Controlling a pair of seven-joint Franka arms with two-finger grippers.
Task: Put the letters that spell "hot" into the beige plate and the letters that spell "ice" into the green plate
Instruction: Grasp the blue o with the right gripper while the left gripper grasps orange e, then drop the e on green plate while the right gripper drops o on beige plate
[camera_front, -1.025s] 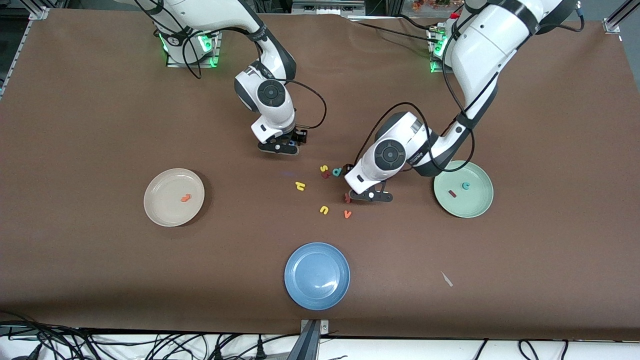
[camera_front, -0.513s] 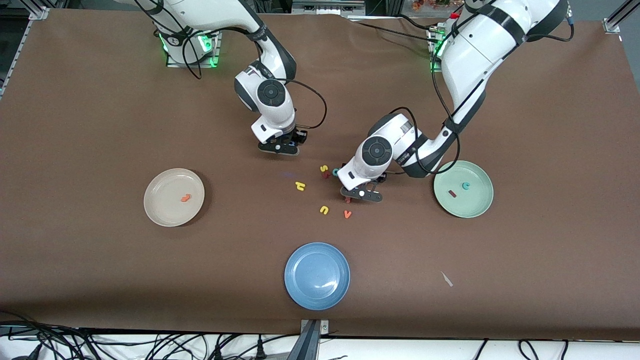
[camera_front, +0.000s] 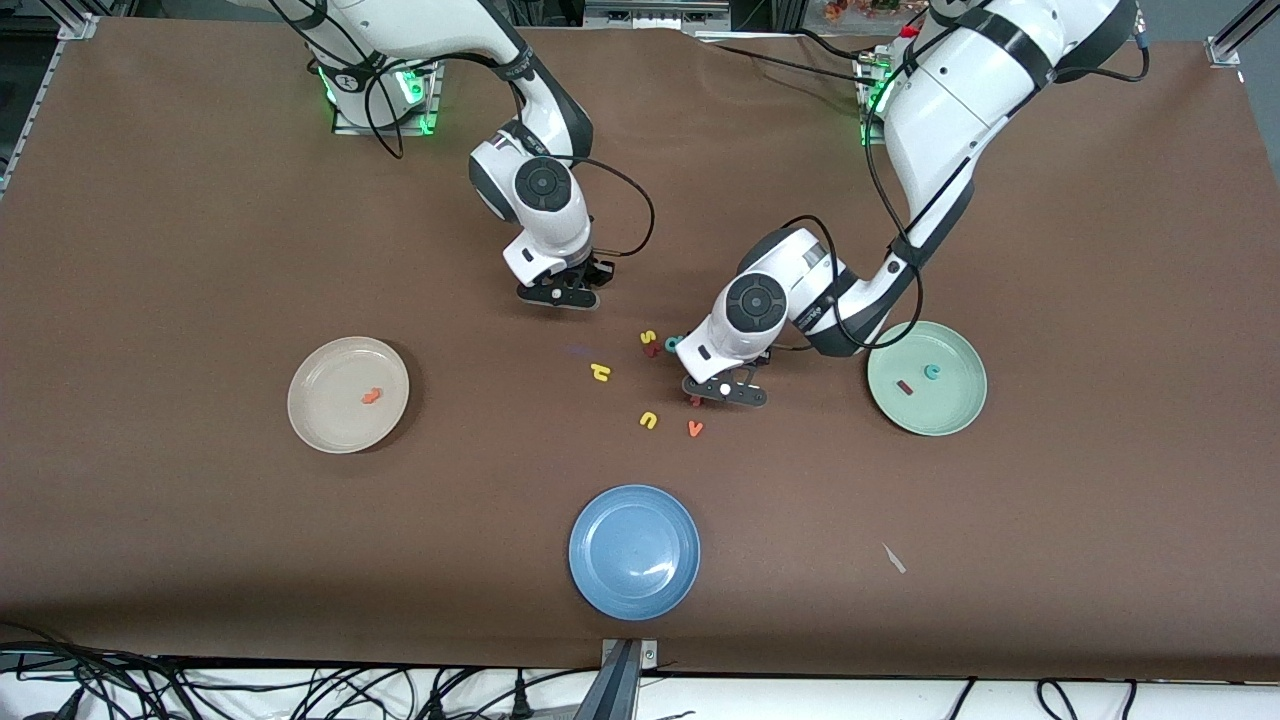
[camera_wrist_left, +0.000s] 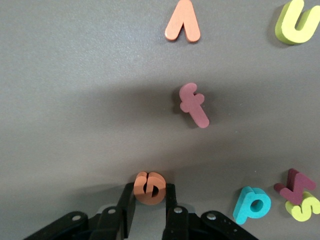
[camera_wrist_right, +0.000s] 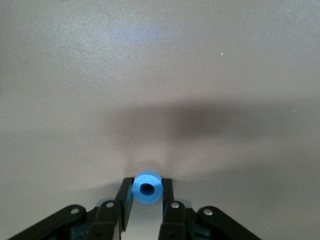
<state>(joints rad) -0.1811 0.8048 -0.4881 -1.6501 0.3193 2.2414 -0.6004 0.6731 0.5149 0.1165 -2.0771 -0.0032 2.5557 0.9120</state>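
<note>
In the left wrist view my left gripper (camera_wrist_left: 150, 194) is shut on the orange "e" (camera_wrist_left: 150, 184), low at the table among the loose letters (camera_front: 722, 392). My right gripper (camera_wrist_right: 147, 195) is shut on the blue "o" (camera_wrist_right: 147, 186), low over bare table (camera_front: 557, 295) toward the robots' bases. The beige plate (camera_front: 312, 405) holds the orange "t" (camera_front: 371, 397). The green plate (camera_front: 950, 415) holds the dark red "i" (camera_front: 905, 387) and the teal "c" (camera_front: 932, 373). The yellow "h" (camera_front: 600, 372) lies loose on the table.
Loose letters around the left gripper: yellow "u" (camera_front: 649, 420), orange "v" (camera_front: 695, 429), yellow "s" (camera_front: 648, 337), teal "d" (camera_wrist_left: 252, 205), a dark red letter (camera_wrist_left: 194, 105). A blue plate (camera_front: 634, 551) sits nearer the front camera. A small white scrap (camera_front: 893, 558) lies near it.
The left gripper shifted slightly toward the right arm's end and closed on the orange "e". The right gripper stayed in place and closed on the blue "o".
</note>
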